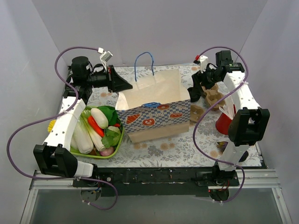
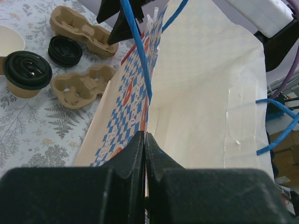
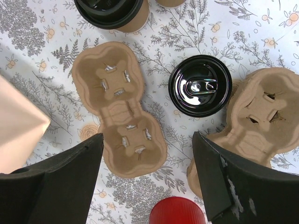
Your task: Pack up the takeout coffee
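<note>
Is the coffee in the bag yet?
Not yet. Done: the bag stands open and the cup has its lid on. In hand: the left gripper pinches the bag's rim; the right gripper hangs open over a carrier, holding nothing. Left: pick up the cup, which sits outside the bag, and put it in.

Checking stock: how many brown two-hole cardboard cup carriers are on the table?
2, flanking the loose round black plastic lid in the right wrist view: one brown cardboard carrier image-left, the other image-right. Others may hide behind the patterned paper bag.
</note>
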Robot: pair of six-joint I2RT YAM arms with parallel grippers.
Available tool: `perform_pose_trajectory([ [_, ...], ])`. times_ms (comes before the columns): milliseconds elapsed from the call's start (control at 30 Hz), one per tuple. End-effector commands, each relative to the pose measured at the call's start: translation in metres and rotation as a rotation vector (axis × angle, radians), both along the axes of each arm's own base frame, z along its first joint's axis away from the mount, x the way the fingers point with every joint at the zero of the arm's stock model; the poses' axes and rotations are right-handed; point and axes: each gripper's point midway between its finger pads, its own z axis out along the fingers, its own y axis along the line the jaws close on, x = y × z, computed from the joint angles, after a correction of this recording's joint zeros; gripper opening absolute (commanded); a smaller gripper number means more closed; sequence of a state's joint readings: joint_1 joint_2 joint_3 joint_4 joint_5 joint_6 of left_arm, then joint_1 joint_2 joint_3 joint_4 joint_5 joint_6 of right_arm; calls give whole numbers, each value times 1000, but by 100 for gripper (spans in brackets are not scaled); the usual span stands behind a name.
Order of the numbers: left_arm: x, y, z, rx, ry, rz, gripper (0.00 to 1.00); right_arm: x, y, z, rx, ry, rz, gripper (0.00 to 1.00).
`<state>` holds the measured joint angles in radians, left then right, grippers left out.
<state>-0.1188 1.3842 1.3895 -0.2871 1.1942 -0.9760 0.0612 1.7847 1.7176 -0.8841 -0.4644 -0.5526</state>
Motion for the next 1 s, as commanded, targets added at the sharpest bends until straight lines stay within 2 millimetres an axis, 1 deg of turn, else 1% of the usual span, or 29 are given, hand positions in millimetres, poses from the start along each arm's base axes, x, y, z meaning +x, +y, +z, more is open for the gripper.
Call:
perform_pose_trajectory([
  [0, -23, -3, -6, 37, -61, -40, 0, 12, 8, 26, 46, -68, 6, 83],
  [67, -22, -3, -13, 68, -77, -49, 0, 11, 8, 27, 45, -71, 8, 83],
  [100, -24, -1, -22, 101, -90, -61, 0, 10, 8, 26, 44, -71, 9, 83],
  [133, -23, 0, -26, 116, -98, -70, 0, 9, 8, 27, 43, -73, 13, 83],
  [167, -21, 1, -35, 135, -88, -78, 0, 8, 8, 26, 42, -70, 16, 83],
  [200, -23, 2, -40, 155, -73, -87, 0, 5, 8, 23, 41, -64, 21, 83],
  [233, -21, 4, -45, 181, -113, -94, 0, 3, 8, 25, 40, -68, 28, 83],
  [300, -21, 6, -57, 211, -104, -102, 0, -1, 7, 20, 21, -67, 59, 83],
  [333, -20, 7, -61, 227, -132, -107, 0, -5, 7, 17, 16, -62, 76, 83],
  [367, -20, 8, -64, 234, -135, -109, 0, -7, 6, 14, -2, -72, 112, 82],
  [400, -21, 8, -67, 236, -129, -113, 0, -14, 5, 9, -11, -48, 129, 81],
  [433, -20, 8, -70, 240, -127, -115, 1, -16, 5, 4, -17, -36, 153, 80],
  [467, -19, 8, -71, 241, -126, -113, 4, -20, 4, -1, -26, -15, 168, 78],
  [500, -19, 8, -73, 239, -118, -114, 10, -22, 2, -4, -41, -15, 200, 76],
  [533, -17, 7, -76, 239, -103, -114, 15, -30, 1, -11, -52, 23, 218, 75],
  [567, -15, 8, -78, 243, -94, -109, 25, -34, 1, -17, -62, 39, 238, 74],
  [600, -13, 8, -79, 246, -91, -104, 33, -37, 0, -20, -87, 30, 284, 73],
  [633, -11, 8, -77, 249, -103, -95, 43, -44, 0, -25, -110, 45, 307, 73],
  [667, -8, 9, -78, 253, -103, -80, 46, -50, -1, -33, -123, 59, 334, 73],
  [700, -3, 8, -72, 244, -127, -59, 48, -55, -1, -37, -137, 59, 358, 74],
  [733, 0, 7, -68, 237, -133, -42, 54, -57, 0, -37, -169, 29, 410, 74],
  [767, 1, 8, -62, 230, -151, -26, 56, -59, 1, -42, -182, 22, 433, 76],
  [800, 7, 7, -54, 218, -172, -4, 58, -65, 1, -51, -194, 34, 452, 76],
  [867, 10, 6, -46, 204, -187, 9, 63, -63, 2, -56, -238, 2, 481, 77],
  [900, 15, 5, -38, 194, -205, 22, 64, -65, 3, -60, -247, 9, 494, 77],
  [967, 17, 4, -30, 176, -194, 37, 68, -64, 6, -66, -262, 12, 517, 77],
])
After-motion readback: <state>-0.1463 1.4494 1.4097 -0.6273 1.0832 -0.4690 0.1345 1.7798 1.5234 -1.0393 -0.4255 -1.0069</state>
